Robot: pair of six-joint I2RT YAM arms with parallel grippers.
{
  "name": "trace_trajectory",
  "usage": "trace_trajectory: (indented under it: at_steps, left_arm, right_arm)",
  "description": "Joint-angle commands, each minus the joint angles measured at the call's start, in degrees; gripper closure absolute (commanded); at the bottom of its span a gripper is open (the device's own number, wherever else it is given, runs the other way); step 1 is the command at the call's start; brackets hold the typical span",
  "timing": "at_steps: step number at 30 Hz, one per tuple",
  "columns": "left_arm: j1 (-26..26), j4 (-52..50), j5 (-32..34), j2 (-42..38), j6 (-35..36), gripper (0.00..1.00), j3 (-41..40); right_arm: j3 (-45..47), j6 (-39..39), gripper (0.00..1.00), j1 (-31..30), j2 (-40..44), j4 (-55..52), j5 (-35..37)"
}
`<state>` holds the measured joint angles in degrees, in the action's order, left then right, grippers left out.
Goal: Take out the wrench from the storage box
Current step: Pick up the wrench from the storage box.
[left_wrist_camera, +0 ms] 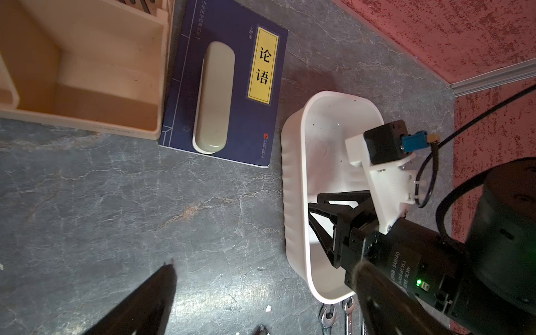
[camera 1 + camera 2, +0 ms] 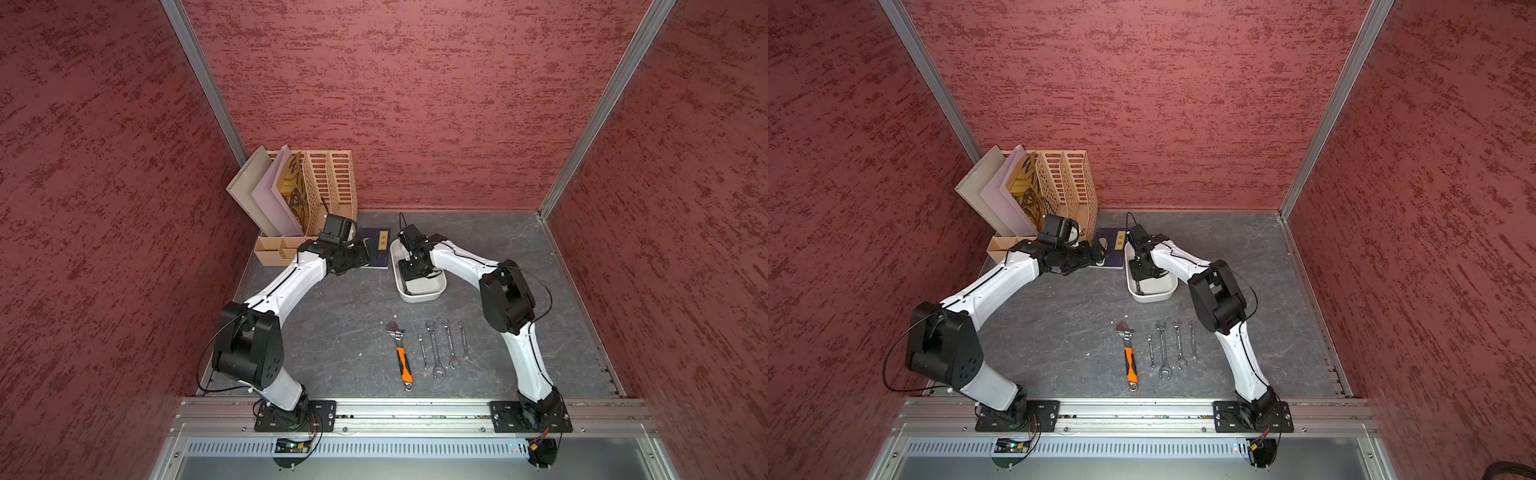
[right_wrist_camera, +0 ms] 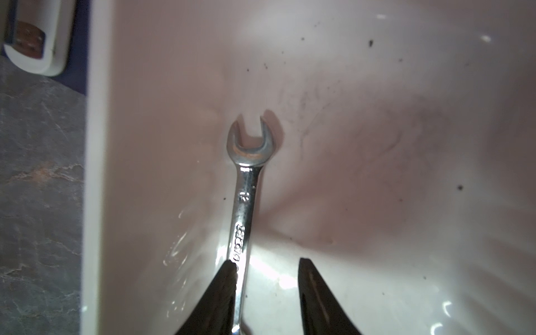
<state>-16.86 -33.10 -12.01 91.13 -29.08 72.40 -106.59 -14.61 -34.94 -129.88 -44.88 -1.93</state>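
Note:
The white storage box (image 2: 419, 296) (image 2: 1152, 296) stands on the grey table right of centre, seen in both top views. A small silver open-end wrench (image 3: 245, 203) lies inside it, along the bottom near one long wall (image 3: 98, 174). My right gripper (image 3: 266, 261) reaches down into the box (image 1: 293, 174) and is open. One black fingertip (image 3: 230, 265) touches the wrench's shaft; the other stands apart over bare plastic. My left gripper (image 1: 266, 264) hovers open and empty above the table, left of the box.
A dark blue book (image 1: 232, 121) with a beige case (image 1: 214, 95) on it lies just left of the box. The peach slotted organizer (image 2: 328, 183) fills the back left corner. An orange-handled adjustable wrench (image 2: 402, 357) and several silver wrenches (image 2: 440, 349) lie in a row near the front.

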Motion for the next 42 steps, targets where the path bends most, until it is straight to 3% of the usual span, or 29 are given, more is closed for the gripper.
trace_trajectory:
  at_steps: [1, 10, 22, 32, 42]
  left_arm:
    - [0.34, 1.10, -0.77, -0.50, 0.25, 0.00, 0.46]
    - [0.39, 1.64, -1.09, -1.56, 0.23, 0.00, -0.67]
    - [0.87, 2.16, -2.14, -2.17, -0.01, 0.00, -1.14]
    - [1.30, 2.00, -1.88, -3.09, 0.07, 0.00, -1.30]
    - [1.75, 2.05, -2.66, -3.68, -0.18, 0.00, -1.38]
  right_arm:
    - [-2.18, -0.41, 0.60, -0.75, -1.56, 1.41, -0.36]
    - [-4.15, -0.24, 0.61, -1.18, -4.14, 0.65, 3.98]
    - [-1.27, 1.14, 0.72, -0.92, -1.71, -0.62, 10.63]
    - [-0.83, 2.54, 0.70, -0.38, 0.59, -1.62, 12.32]
    - [-7.37, -17.51, 0.62, -0.34, -0.08, -11.54, 10.31]
